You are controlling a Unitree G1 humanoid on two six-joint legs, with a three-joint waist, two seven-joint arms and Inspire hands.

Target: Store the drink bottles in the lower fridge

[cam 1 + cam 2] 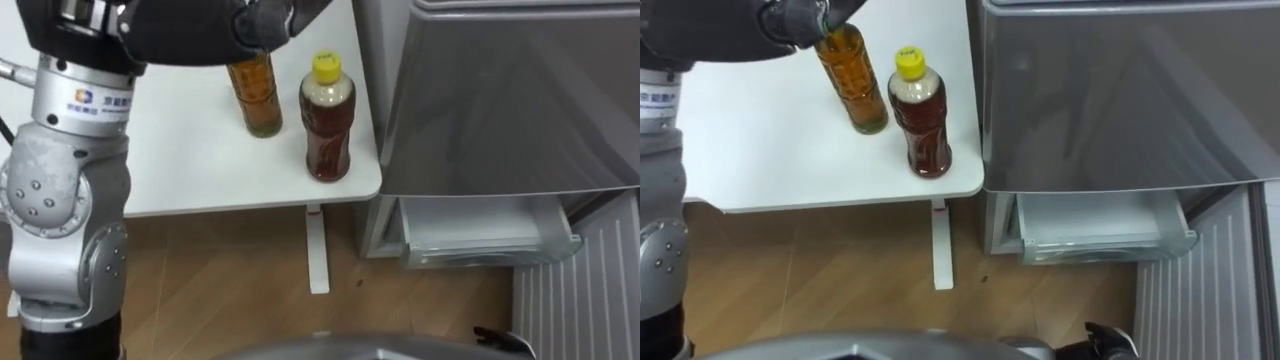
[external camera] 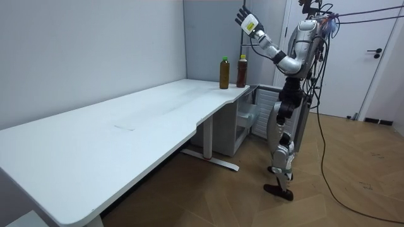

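Note:
Two drinks stand upright near the corner of the white table (image 1: pixel 190 150). One is an amber bottle (image 1: pixel 256 95) (image 2: pixel 224 73) (image 1: pixel 852 80). The other is a dark red-brown bottle with a yellow cap (image 1: pixel 327 120) (image 2: pixel 242 71) (image 1: pixel 919 115), closer to the fridge. My left hand (image 2: pixel 243 17) is raised well above the bottles with its fingers spread and open, holding nothing. In the eye views the left hand (image 1: pixel 262 20) (image 1: pixel 800 18) covers the amber bottle's cap. The grey fridge (image 1: pixel 500 90) stands right of the table, and its lower drawer (image 1: pixel 485 235) (image 1: pixel 1100 228) is pulled open.
I stand at the table's corner, beside the fridge (image 2: pixel 252 113). The table leg (image 1: pixel 317 250) comes down to the wooden floor left of the fridge. A ribbed white panel (image 1: pixel 580 290) lies at the lower right. The long tabletop (image 2: pixel 126 126) stretches to the room view's left.

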